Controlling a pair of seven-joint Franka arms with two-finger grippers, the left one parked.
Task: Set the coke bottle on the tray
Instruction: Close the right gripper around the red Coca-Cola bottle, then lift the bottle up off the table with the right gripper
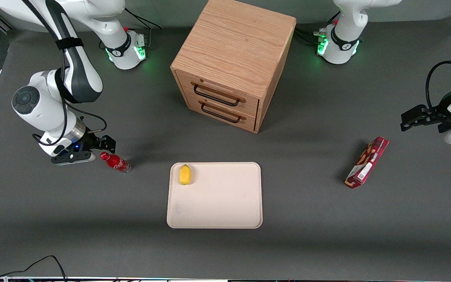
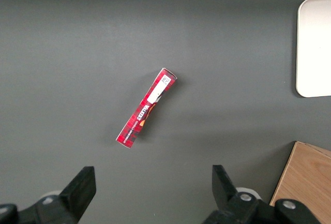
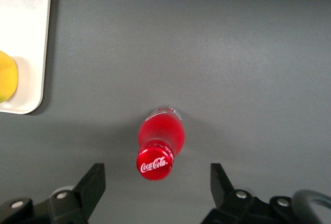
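The coke bottle (image 1: 115,161), small and red with a red cap and a clear base, stands on the grey table beside the tray (image 1: 225,196), toward the working arm's end. In the right wrist view the bottle (image 3: 159,144) shows its cap with white script. My gripper (image 1: 97,150) hangs just above the bottle's cap, open. Its fingertips (image 3: 94,178) stand wide to either side of the cap without touching it, and nothing is between them (image 3: 156,182). The cream tray's rounded corner (image 3: 26,38) shows in the same view.
A yellow lemon (image 1: 185,174) lies on the tray near its corner closest to the bottle. A wooden two-drawer cabinet (image 1: 229,62) stands farther from the front camera than the tray. A red snack box (image 1: 367,162) lies toward the parked arm's end.
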